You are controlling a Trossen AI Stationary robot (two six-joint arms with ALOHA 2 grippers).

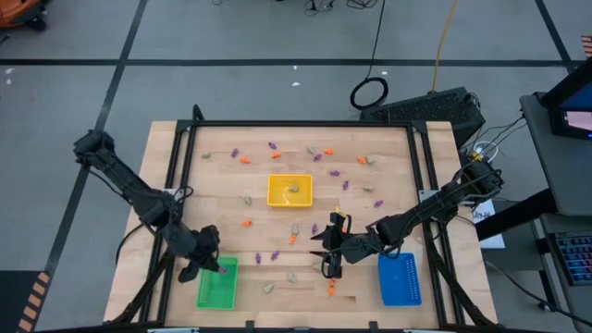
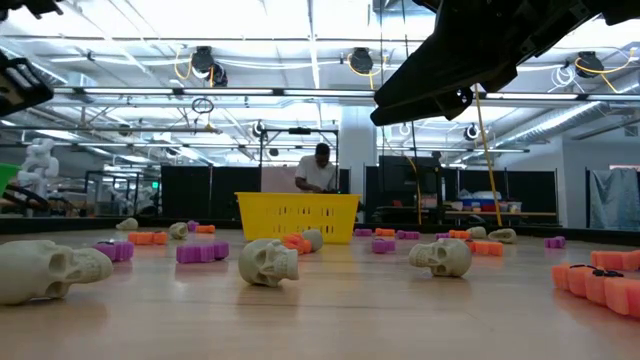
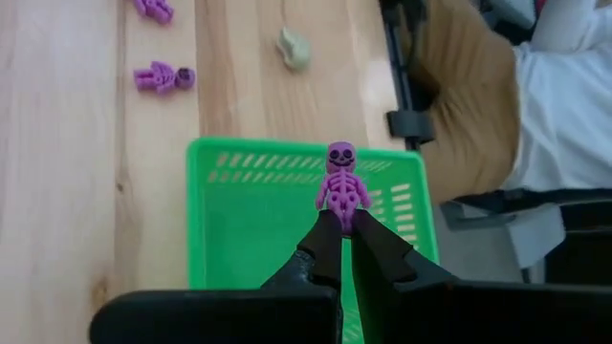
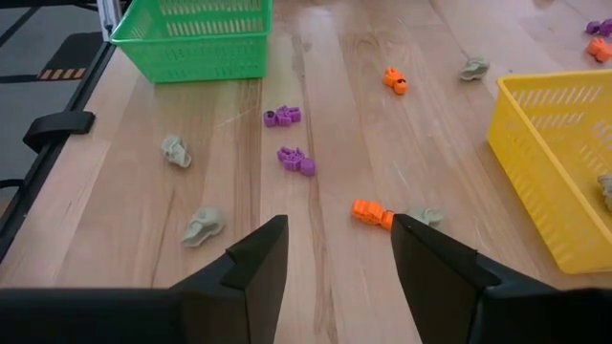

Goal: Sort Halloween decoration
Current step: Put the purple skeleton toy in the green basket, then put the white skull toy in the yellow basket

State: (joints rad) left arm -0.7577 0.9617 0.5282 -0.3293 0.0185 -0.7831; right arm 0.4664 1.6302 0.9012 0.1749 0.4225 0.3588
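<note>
My left gripper (image 3: 346, 229) is shut on a purple skeleton (image 3: 342, 182), one of the Halloween decorations, above the green tray (image 3: 249, 229) at the table's near left (image 1: 217, 282). My right gripper (image 4: 339, 239) hangs open above bare wood near the table's middle front (image 1: 326, 252), nothing between its fingers. Just beyond it an orange trinket (image 4: 371, 212) and a pale one (image 4: 426, 217) lie on the wood. Purple trinkets (image 4: 296, 160) and pale skulls (image 4: 203, 225) lie scattered farther off. My left gripper pinches the skeleton's legs (image 3: 344, 218) between its two fingertips (image 3: 325, 250). The fingers slant down from the table's left. The skeleton's body and head stick out past the fingertips, in line with the fingers, lifted clear over the green tray.
A yellow tray (image 1: 289, 191) holding a pale trinket stands mid-table, and a blue tray (image 1: 400, 279) at the near right. Orange, purple and pale trinkets lie scattered across the wood (image 2: 268, 262). A black frame (image 1: 305, 124) borders the table. A person (image 2: 318, 170) stands far behind.
</note>
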